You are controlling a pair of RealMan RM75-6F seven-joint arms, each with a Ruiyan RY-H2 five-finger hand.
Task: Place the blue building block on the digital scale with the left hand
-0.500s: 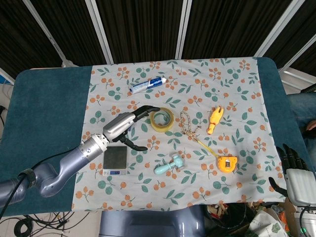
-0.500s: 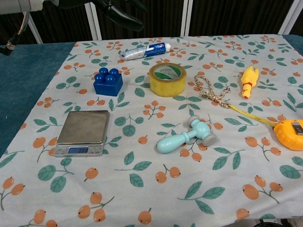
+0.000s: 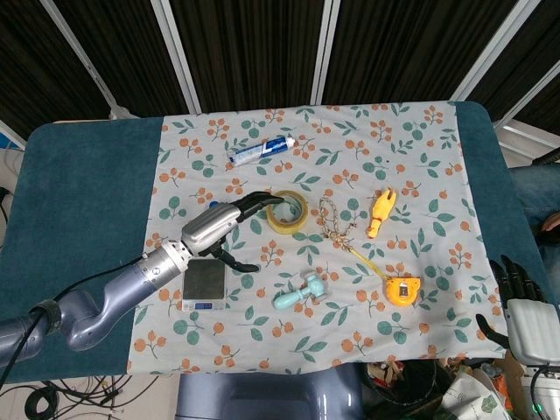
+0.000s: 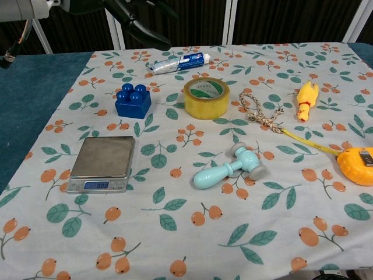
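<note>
The blue building block [image 4: 133,101] stands on the floral cloth, just behind the digital scale [image 4: 102,163], whose platform is bare. My left hand [image 3: 223,226] hovers above the block with its fingers spread and holds nothing; the chest view shows only its dark fingers [image 4: 137,16] at the top edge. From the head view the hand hides nearly all of the block, leaving a blue sliver [image 3: 213,204]. The scale [image 3: 204,282] lies just below the hand there. My right hand [image 3: 523,306] rests off the table's near right corner, fingers extended and empty.
A yellow tape roll [image 4: 206,97] sits right of the block and a toothpaste tube [image 4: 178,62] behind it. A teal massager [image 4: 228,168], a rope [image 4: 259,114], a yellow duck toy [image 4: 305,98] and an orange tape measure [image 4: 356,165] lie further right.
My left hand has drifted slightly down and left over the block, still open. The block, the scale and the right hand have not moved.
</note>
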